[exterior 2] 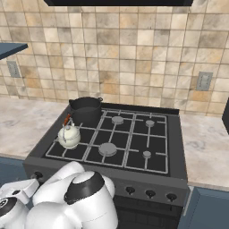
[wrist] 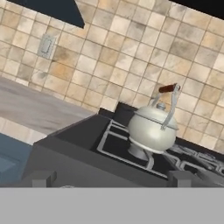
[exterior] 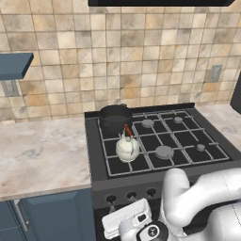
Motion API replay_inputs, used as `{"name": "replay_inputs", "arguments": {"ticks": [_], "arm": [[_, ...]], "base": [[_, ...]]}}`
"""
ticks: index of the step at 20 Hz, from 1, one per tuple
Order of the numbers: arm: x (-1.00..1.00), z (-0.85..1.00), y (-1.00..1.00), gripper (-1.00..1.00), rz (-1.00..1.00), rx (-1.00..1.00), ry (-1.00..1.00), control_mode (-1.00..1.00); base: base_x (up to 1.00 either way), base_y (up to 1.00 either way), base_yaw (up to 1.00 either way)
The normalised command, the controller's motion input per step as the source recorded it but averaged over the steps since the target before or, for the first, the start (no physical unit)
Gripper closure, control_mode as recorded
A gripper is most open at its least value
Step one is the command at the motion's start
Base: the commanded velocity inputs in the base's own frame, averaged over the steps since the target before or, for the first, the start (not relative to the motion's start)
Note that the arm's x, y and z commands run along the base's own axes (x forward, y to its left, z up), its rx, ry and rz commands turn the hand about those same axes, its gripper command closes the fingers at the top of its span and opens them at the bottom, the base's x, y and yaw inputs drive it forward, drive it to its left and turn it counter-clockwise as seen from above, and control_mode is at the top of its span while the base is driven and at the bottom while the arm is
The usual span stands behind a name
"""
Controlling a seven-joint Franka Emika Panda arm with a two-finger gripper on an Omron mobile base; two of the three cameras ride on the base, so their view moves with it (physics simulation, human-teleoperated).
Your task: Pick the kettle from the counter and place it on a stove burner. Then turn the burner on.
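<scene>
Crowding kettle (exterior: 127, 148): dark pot (exterior: 115, 118), seemingly touching

The kettle (exterior: 127, 148) covers the stove burner (wrist: 136, 152) under it, so only a small part shows. The dark pot (exterior: 115, 118) hides its own burner. The front knobs (exterior 2: 150, 193) are too small to read. The white arm covers the left knobs in the right base view.

Behind your stove, a tan and brown tiled wall (exterior: 141, 56) carries a grey outlet (exterior: 215, 73), with dark blue cabinets (exterior: 47, 214) below.
</scene>
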Motion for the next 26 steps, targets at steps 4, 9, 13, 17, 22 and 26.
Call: {"name": "replay_inputs", "arguments": {"ticks": [4,9,13,17,22,26], "arm": [[0.17,-0.23,-0.04,-1.0,0.0,-0.01,0.0,-1.0],[0.38,-0.11,-0.02,-1.0,0.0,0.0,0.0,-1.0],[0.44,-0.03,0.0,-1.0,0.0,0.0,0.0,-1.0],[0.21,-0.07,-0.3,-1.0,0.0,0.0,0.0,-1.0],[0.11,-0.1,-0.39,-1.0,0.0,0.0,0.0,-1.0],[0.01,0.0,-0.02,-1.0,0.0,0.0,0.01,-1.0]], "base": [[0.0,0.0,0.0],[0.0,0.0,0.0],[0.0,0.0,0.0],[0.0,0.0,0.0],[0.0,0.0,0.0],[0.0,0.0,0.0]]}}
